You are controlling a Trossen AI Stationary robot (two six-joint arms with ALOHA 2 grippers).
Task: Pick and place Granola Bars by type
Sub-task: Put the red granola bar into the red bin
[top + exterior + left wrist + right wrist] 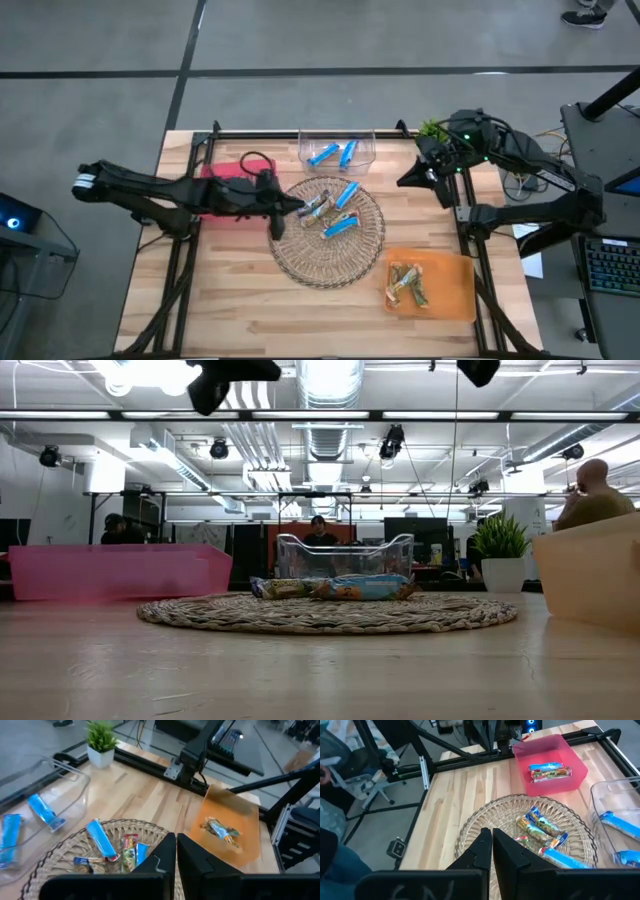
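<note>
Light wooden table (240, 290): left gripper (297, 208) pressed together, empty, above round wicker tray (300, 262). Right gripper (405, 181) likewise, moving. Mid-sort; next it must spread over a silvery multicoloured bar (318, 210).

Two dark robot arms, both grippers closed.
Left gripper (297, 208) reaches toward centre, fingers together; right gripper (403, 181) hovers raised, fingers together.

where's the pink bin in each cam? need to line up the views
High view: pink bin left of the wicker tray, mostly under the left arm.
Low view: long pink wall at left, behind the tray's edge.
Left wrist view: not in it.
Right wrist view: far corner of the table, beyond the tray, two wrapped bars inside.
Shared landmark: the wicker tray.
</note>
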